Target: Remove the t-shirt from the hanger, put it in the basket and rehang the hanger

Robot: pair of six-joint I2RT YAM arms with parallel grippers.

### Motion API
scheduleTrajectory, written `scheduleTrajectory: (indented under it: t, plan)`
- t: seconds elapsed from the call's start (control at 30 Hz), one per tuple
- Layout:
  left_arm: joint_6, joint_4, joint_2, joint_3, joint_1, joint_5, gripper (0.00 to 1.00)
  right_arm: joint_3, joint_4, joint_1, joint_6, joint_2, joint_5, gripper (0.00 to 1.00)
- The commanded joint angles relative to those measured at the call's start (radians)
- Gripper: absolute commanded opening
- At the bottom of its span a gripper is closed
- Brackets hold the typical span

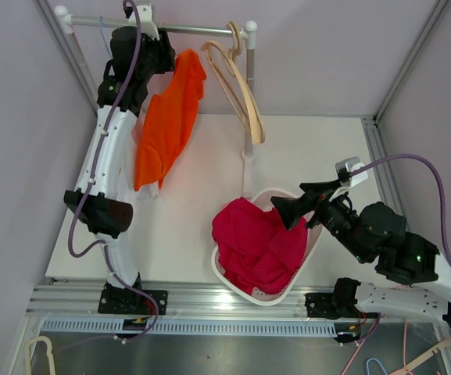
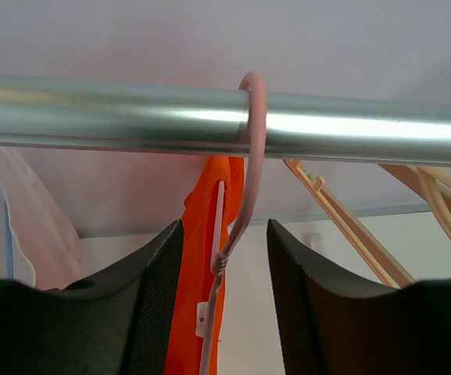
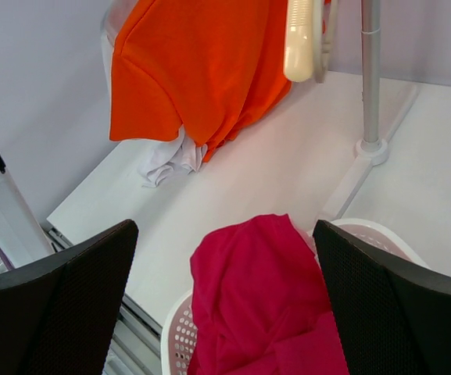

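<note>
An orange t-shirt [image 1: 167, 117] hangs on a pink wire hanger [image 2: 245, 180] hooked over the metal rail [image 2: 131, 113] at the back left. It also shows in the left wrist view [image 2: 202, 258] and the right wrist view [image 3: 202, 62]. My left gripper [image 2: 223, 234] is open just below the rail, its jaws either side of the hanger's neck without touching it; it sits at the rail in the top view [image 1: 162, 56]. My right gripper [image 1: 288, 211] is open and empty above the basket [image 1: 245, 285], also seen in the right wrist view [image 3: 225, 258].
A white perforated basket [image 3: 180, 336] holds a crimson garment [image 1: 260, 246]. Empty wooden hangers [image 1: 241, 86] hang on the rail to the right of the shirt. The rack's upright post [image 3: 370, 70] stands behind the basket. A white cloth [image 3: 166, 160] lies under the shirt.
</note>
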Motion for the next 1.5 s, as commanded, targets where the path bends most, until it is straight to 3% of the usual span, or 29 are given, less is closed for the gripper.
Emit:
scheduleTrajectory:
  t: [0.0,0.17,0.2,0.23,0.27,0.53,0.83,0.9,1.03,1.17,1.27,1.3,1.37,1.47]
  plan:
    - [-0.003,0.018,0.008,0.03,0.006,-0.026,0.51,-0.006,0.019,0.0,-0.011,-0.006,0.027,0.99]
    - [-0.017,0.038,-0.026,-0.033,0.006,-0.062,0.51,-0.022,0.046,0.0,-0.003,-0.006,0.02,0.99]
    - [-0.017,0.044,-0.034,-0.054,0.006,-0.072,0.44,-0.022,0.049,0.0,-0.005,-0.006,0.019,1.0]
    - [-0.014,0.05,-0.035,-0.054,0.006,-0.073,0.1,-0.02,0.051,0.002,-0.005,-0.004,0.016,0.99]
    - [-0.014,0.05,-0.034,-0.051,0.006,-0.073,0.01,-0.02,0.053,0.002,-0.005,-0.006,0.016,0.99]
    - [-0.035,0.051,-0.078,0.044,0.001,-0.03,0.01,-0.02,0.053,0.0,-0.005,-0.004,0.014,1.0]
    - [-0.048,0.104,-0.225,-0.027,-0.004,-0.02,0.01,-0.052,0.094,0.002,0.0,-0.003,-0.003,0.99]
    - [-0.057,0.061,-0.239,-0.025,-0.008,-0.069,0.01,-0.064,0.134,0.0,-0.026,0.011,-0.019,1.0]
    - [-0.122,-0.01,-0.294,-0.077,-0.03,-0.183,0.01,-0.037,0.287,0.002,-0.139,0.118,-0.203,1.0]
    - [-0.179,-0.021,-0.411,-0.259,-0.073,-0.292,0.01,0.044,0.382,0.026,-0.201,0.336,-0.496,0.99]
    - [-0.163,-0.007,-0.503,-0.373,-0.164,-0.515,0.01,0.087,0.501,0.083,-0.25,0.455,-0.535,0.99]
    - [-0.163,-0.014,-0.518,-0.383,-0.192,-0.516,0.01,0.087,0.502,0.098,-0.258,0.48,-0.538,1.0]
    - [-0.181,-0.063,-0.547,-0.401,-0.278,-0.699,0.0,0.09,0.574,0.128,-0.275,0.523,-0.55,1.0]
    - [-0.268,-0.179,-0.581,-0.392,-0.341,-0.793,0.01,0.077,0.687,0.148,-0.273,0.588,-0.549,0.99]
